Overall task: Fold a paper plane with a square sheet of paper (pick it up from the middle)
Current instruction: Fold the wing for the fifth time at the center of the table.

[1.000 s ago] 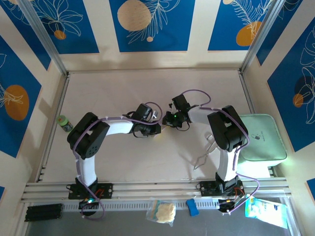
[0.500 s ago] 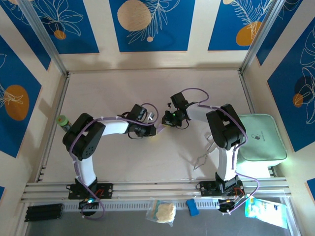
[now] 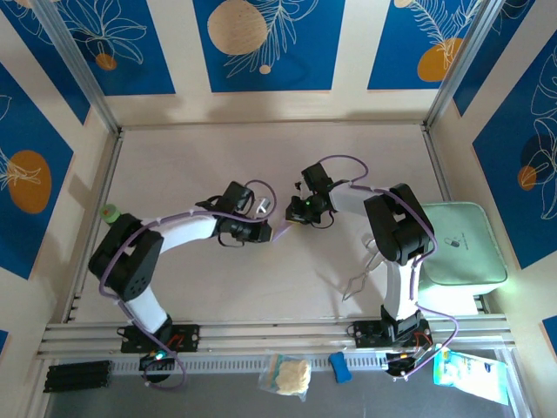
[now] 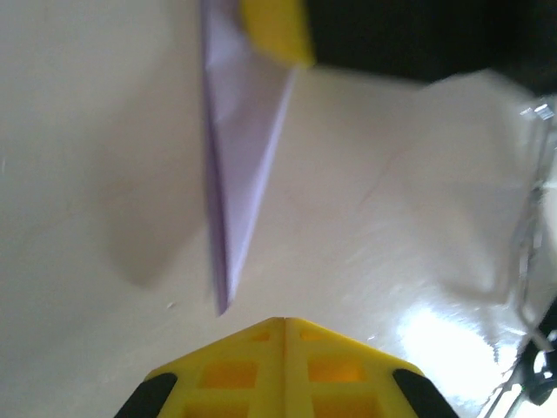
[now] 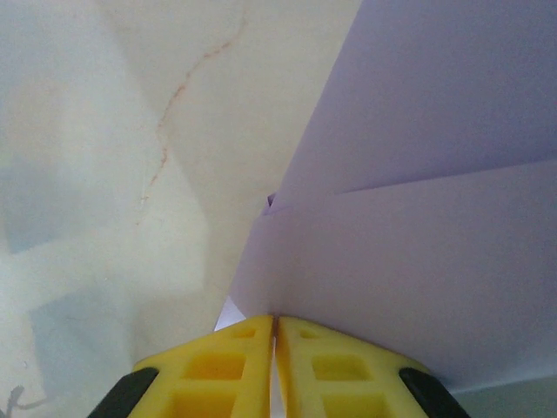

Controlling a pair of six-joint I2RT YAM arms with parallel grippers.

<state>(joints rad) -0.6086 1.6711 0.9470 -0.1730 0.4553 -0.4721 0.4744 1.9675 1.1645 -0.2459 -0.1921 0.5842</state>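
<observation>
The lavender square sheet of paper, folded into a narrow pointed paper plane point(image 3: 280, 231), hangs just over the middle of the table. My right gripper point(image 5: 274, 320) is shut on its wide end, and the creased layers point(image 5: 418, 218) spread out ahead of the fingers. In the left wrist view the plane point(image 4: 239, 131) tapers down to a tip just in front of my left gripper point(image 4: 285, 324), which is shut with nothing in it and stands slightly apart from the tip. One yellow finger point(image 4: 274, 30) of the right gripper pinches the top of the paper. From above, the left gripper point(image 3: 261, 229) sits left of the paper.
A pale mint-green tray point(image 3: 461, 244) lies at the right edge. A small green-capped bottle point(image 3: 110, 211) stands by the left wall. Thin metal tongs point(image 3: 361, 270) lie near the right arm's base. Bare tabletop point(image 3: 218, 157) stretches behind the arms.
My left gripper has drawn back to the left, away from the paper, and its elbow has swung out to the left. The right gripper keeps the paper nearly still.
</observation>
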